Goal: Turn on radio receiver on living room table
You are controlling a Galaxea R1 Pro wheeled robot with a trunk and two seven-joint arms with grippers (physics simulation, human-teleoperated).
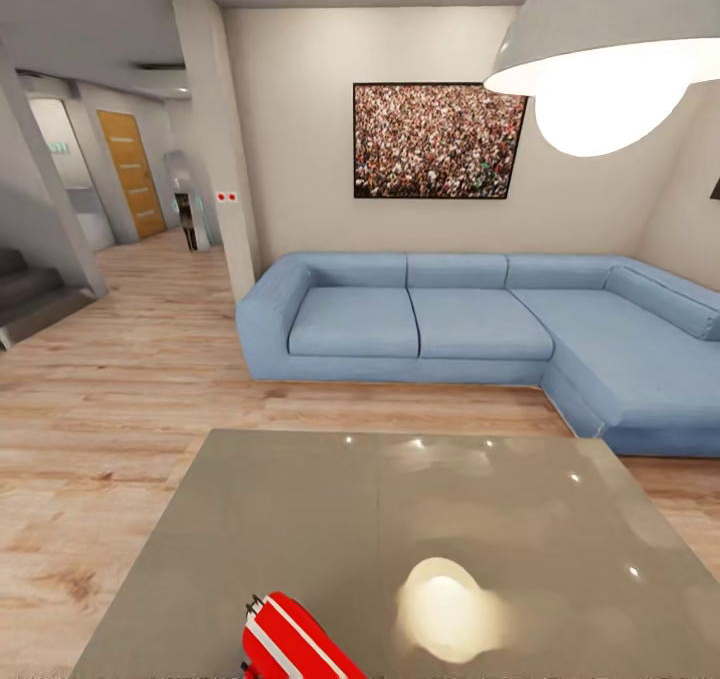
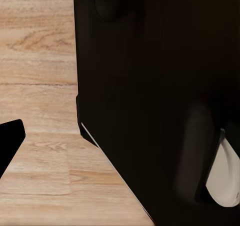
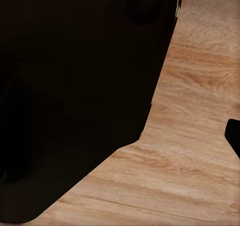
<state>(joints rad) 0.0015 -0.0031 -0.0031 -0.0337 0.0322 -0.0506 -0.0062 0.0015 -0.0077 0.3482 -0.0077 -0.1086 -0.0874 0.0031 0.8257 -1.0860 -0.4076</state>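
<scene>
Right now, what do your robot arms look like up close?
In my wrist cameras they look like big black, smooth, blocky shapes with angled edges, and the same on the other side. One has a pale rounded piece. The fingers are too dark to make out.

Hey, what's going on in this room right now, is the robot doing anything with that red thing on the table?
Nothing is being handled yet. The robot faces a large glossy grey table in a living room with a blue corner sofa and a framed crowd picture behind it. The red radio receiver with white stripes lies at the table's near edge, partly cut off by the head view's bottom. Both wrist views look down at wood plank floor past dark robot parts, so the arms seem lowered, away from the radio.
</scene>
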